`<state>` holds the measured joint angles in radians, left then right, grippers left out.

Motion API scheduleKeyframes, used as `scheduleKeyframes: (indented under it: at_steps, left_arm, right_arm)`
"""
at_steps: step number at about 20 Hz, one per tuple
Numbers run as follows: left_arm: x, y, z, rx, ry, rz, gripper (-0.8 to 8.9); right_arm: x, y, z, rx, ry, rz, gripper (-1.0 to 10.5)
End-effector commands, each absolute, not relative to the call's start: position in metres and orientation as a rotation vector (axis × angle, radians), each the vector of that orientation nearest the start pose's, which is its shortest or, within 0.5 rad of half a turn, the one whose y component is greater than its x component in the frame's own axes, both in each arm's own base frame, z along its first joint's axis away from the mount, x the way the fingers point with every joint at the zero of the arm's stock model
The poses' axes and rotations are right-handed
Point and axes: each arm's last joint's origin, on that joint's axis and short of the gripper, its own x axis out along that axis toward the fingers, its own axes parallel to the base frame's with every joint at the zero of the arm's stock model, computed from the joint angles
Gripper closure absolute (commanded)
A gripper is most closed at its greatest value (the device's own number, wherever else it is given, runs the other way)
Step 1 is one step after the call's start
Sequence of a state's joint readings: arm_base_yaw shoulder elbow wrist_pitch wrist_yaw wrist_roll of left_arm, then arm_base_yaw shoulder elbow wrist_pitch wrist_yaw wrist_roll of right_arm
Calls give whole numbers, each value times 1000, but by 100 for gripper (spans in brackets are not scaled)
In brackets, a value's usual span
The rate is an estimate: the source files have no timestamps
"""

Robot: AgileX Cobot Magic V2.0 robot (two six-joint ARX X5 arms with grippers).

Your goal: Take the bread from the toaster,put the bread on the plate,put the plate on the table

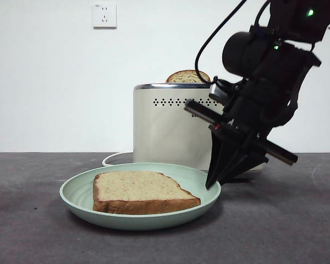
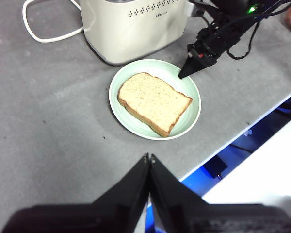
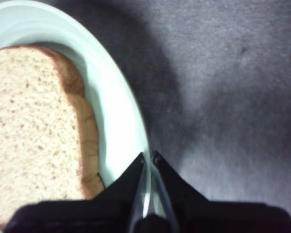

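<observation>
The bread [image 1: 140,190] lies flat in the pale green plate [image 1: 77,192], which rests on the dark grey table [image 1: 33,231] in front of the cream toaster [image 1: 165,126]. My right gripper [image 1: 213,184] comes down from the upper right and is shut on the plate's right rim. In the right wrist view the rim [image 3: 116,111] runs between the jaws of that gripper [image 3: 148,158], with the bread [image 3: 34,131] beside them. My left gripper [image 2: 149,157] is shut and empty, high above the plate [image 2: 119,104], the bread [image 2: 154,103] and the toaster [image 2: 131,29].
A second slice [image 1: 188,76] with a narrower rounded top stands in the toaster's slot. The white cord [image 2: 43,39] loops on the table beside the toaster. The table's edge [image 2: 262,114] runs close to the plate on the right arm's side. A wall socket [image 1: 104,15] is on the white wall.
</observation>
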<state>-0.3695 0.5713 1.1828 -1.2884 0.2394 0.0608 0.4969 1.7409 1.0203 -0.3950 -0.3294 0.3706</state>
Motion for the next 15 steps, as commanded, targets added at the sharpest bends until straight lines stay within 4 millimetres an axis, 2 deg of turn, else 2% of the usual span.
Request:
scheduleKeyframes:
  at_steps: [1, 5, 7, 9, 11, 15]
  left_arm:
    - [32, -20, 375, 114, 669, -612, 822]
    - [31, -19, 374, 115, 691, -611, 822]
    - [31, -19, 373, 116, 696, -611, 822]
    - [31, -19, 373, 116, 701, -611, 822]
    - [31, -19, 373, 116, 701, -611, 822]
    - [31, -19, 373, 116, 700, -611, 822]
  right_arm:
    - [290, 168, 155, 218, 1262, 507, 964]
    - [291, 167, 149, 184, 1261, 472, 961]
    - [290, 168, 151, 188, 1261, 480, 835]
    - [289, 167, 156, 191, 1245, 486, 605]
    - [287, 166, 169, 181, 1200, 511, 517]
    - [271, 158, 218, 170, 1062, 572, 504]
